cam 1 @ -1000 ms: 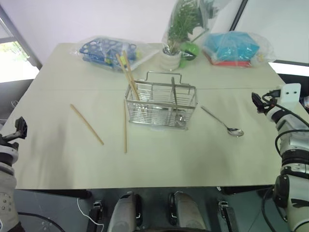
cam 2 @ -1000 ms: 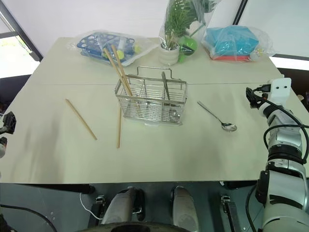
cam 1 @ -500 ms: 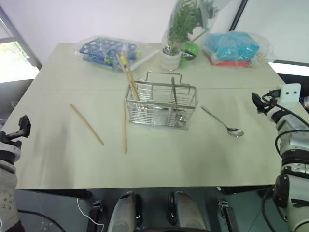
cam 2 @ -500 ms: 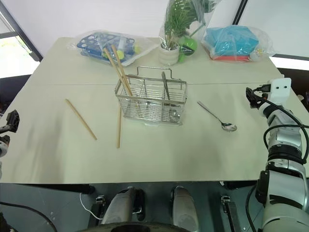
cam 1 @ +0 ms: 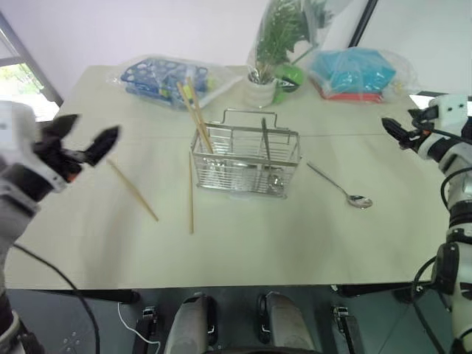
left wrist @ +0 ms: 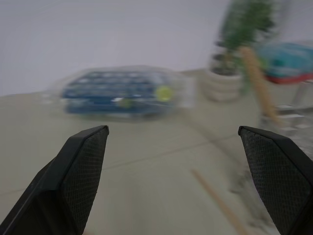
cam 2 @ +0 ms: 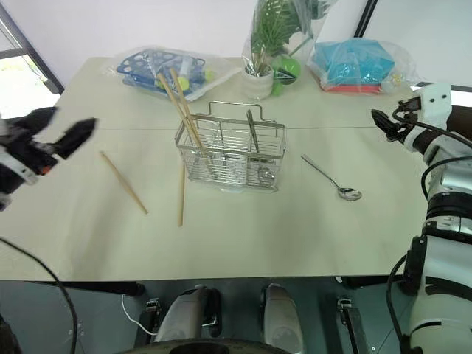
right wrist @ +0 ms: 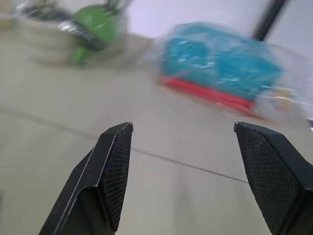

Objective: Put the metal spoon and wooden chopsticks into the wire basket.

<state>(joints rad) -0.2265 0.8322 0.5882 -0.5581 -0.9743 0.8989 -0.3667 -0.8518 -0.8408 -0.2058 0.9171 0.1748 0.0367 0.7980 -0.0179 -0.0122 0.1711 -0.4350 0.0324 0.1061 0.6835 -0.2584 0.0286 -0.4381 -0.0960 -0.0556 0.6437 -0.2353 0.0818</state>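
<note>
The wire basket [cam 1: 243, 174] stands mid-table with two wooden chopsticks [cam 1: 193, 110] leaning out of its left end and a metal utensil handle [cam 1: 265, 140] upright inside. Two more wooden chopsticks lie loose on the table, one [cam 1: 133, 190] to the left of the basket and one [cam 1: 191, 193] along its left end. To the right of the basket lies the metal spoon [cam 1: 341, 186]. My left gripper [cam 1: 94, 125] hovers open and empty above the table's left side, pointing toward the table's far side. At the right edge my right gripper [cam 1: 394, 130] is raised, open and empty.
Along the table's far edge sit a blue rack wrapped in plastic [cam 1: 166, 77], a potted plant in plastic [cam 1: 265, 81] with a green ball [cam 1: 291, 76] beside it, and a teal package in plastic [cam 1: 354, 74]. The table's front edge is close to me.
My left gripper has swung up and to the right, from the table's left edge to above its left side. My right gripper has risen a little. The spoon, chopsticks and basket have not moved.
</note>
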